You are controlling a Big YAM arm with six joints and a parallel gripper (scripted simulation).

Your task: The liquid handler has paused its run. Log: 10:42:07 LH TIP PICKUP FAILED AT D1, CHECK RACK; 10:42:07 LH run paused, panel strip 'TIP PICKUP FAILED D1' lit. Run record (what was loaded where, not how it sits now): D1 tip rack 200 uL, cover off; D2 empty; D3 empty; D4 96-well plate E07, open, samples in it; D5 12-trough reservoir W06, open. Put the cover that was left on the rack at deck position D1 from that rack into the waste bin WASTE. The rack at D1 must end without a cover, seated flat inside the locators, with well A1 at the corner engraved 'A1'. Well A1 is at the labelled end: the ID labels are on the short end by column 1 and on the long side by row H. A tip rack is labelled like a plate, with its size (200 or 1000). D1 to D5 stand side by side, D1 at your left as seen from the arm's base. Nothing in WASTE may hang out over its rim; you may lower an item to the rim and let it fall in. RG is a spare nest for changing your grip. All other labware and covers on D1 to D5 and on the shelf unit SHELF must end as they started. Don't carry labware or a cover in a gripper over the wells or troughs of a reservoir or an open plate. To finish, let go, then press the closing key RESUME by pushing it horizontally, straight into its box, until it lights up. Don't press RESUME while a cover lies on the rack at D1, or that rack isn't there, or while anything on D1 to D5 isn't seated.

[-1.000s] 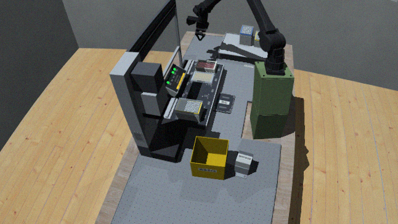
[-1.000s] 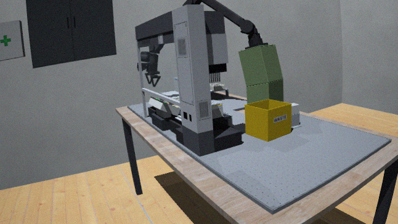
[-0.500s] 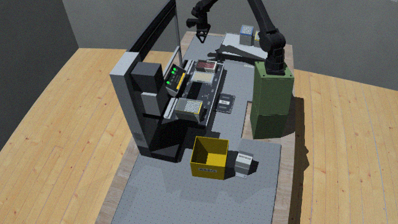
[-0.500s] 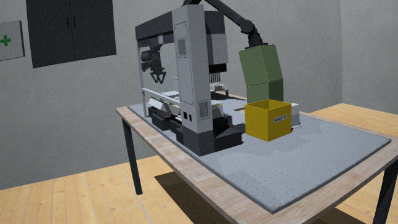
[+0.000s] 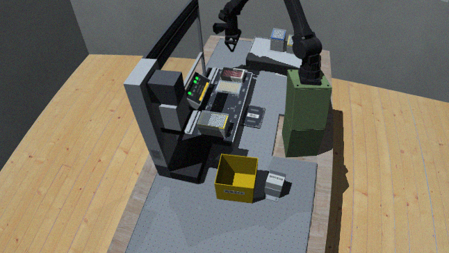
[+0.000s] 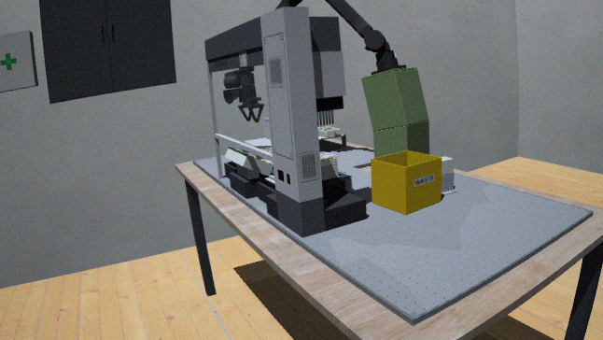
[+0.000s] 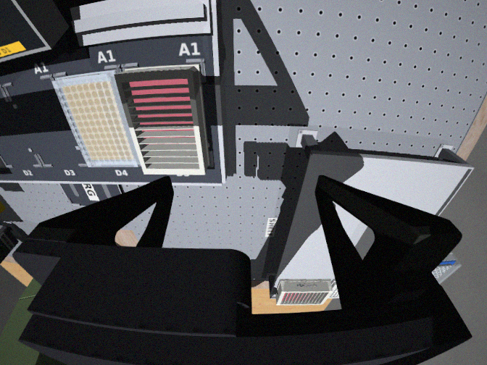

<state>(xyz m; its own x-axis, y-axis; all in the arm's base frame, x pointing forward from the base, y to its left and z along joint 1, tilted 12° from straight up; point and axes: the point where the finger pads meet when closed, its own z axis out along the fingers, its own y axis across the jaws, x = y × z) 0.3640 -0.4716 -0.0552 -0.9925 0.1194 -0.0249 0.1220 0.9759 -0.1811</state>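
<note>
The black parallel gripper hangs high above the far end of the grey perforated mat, its jaws spread wide and released, nothing between them. In the wrist view the two black triangular fingers frame the mat and a corner of the grey shelf unit at about 3 o'clock.

In the top view the dark deck plate lies at the centre. The grey tip rack with a speckled top and yellow end label sits at the deck's 6 o'clock end, beside the liquid handler's grey column; whether a clear cover lies on it cannot be told from these views. At the 12 o'clock end sit the pale 96-well plate and, next to it, the trough reservoir with red and grey troughs.

The yellow open-topped waste bin stands at 6 o'clock from the deck, with a small grey key box just beside it at 3 o'clock. The arm rises from a green pedestal at 3 o'clock of the deck.
</note>
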